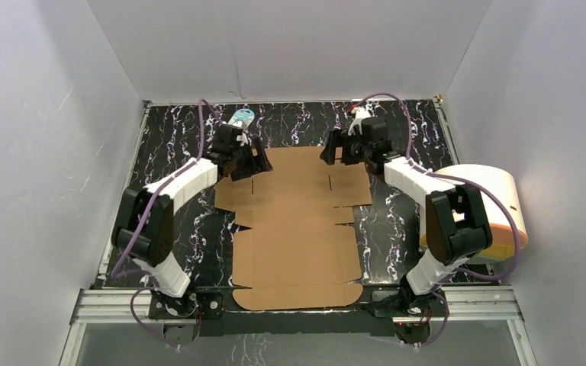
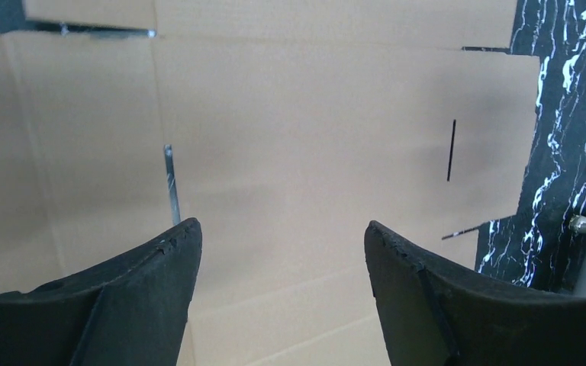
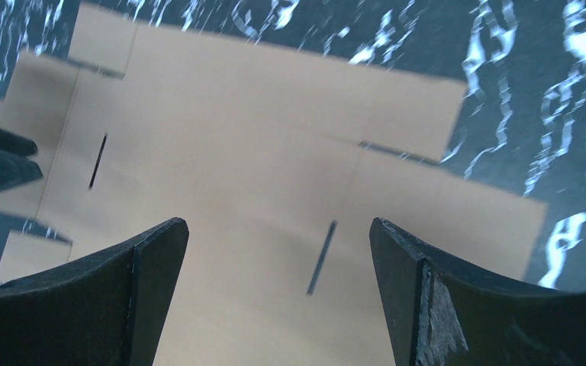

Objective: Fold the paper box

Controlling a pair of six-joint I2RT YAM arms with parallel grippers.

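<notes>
Top external shows the paper box (image 1: 297, 236) flat on the table (image 1: 172, 149), probably light, stiff yet creasable, best pinched at far flap edges, where left gripper (image 1: 250, 162) and right gripper (image 1: 334, 149) hover wide, empty

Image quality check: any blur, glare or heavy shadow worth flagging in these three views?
Top external: even, soft lighting, sharp, no glare on the paper box. Left wrist: the cardboard's slits are crisp, with only a faint shadow ahead of the left gripper. Right wrist: smeared; the white veins of the table streak and the box edges look soft, probably motion blur.
</notes>
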